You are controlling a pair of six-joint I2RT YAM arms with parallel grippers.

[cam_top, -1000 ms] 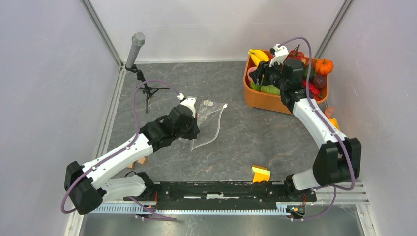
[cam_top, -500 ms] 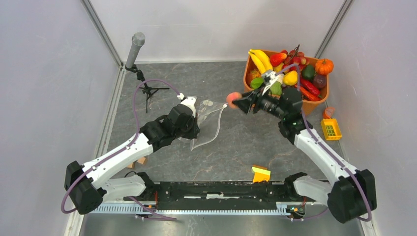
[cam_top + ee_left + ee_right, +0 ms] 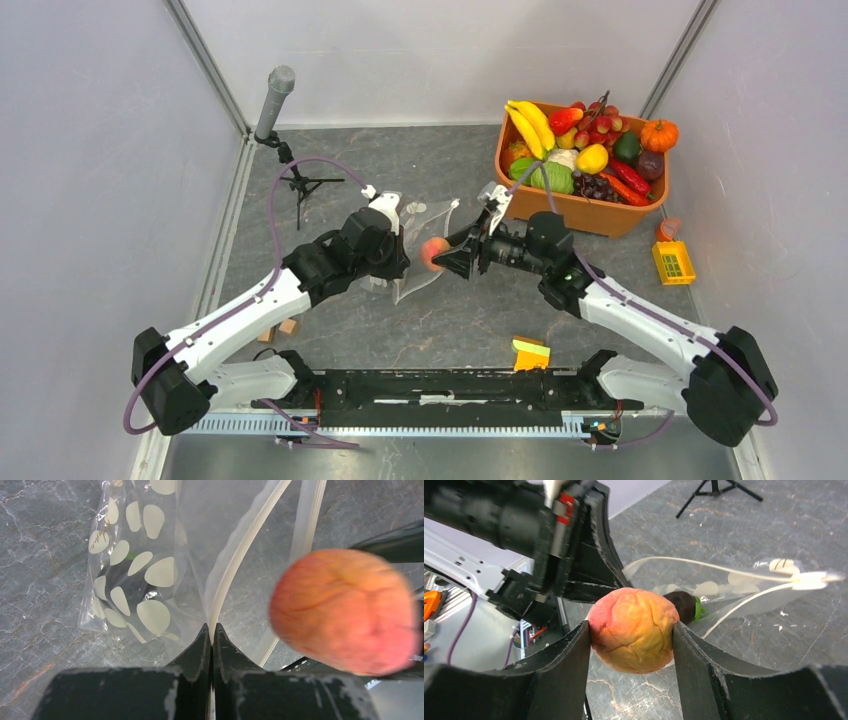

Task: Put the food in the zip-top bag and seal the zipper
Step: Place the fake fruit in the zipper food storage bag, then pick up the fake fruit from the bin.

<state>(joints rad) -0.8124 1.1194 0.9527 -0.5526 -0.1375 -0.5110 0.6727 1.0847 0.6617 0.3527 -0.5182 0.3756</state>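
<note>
The right claw [image 3: 630, 630] stands about a fruit's width apart and clamps a red-and-yellow peach [image 3: 434, 252] at the middle of the top view. Just left of it, the left claw [image 3: 210, 632] is pinched tight on the edge of the dotted bag [image 3: 142, 580], whose white zipper [image 3: 239, 555] gapes open towards the peach. A dark fruit [image 3: 681, 606] lies inside the bag. The orange tub [image 3: 570, 208] of other fruit sits at the upper right.

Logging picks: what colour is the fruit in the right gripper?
The fruit is pink-red fading to yellow-orange; right wrist view shows it best.
</note>
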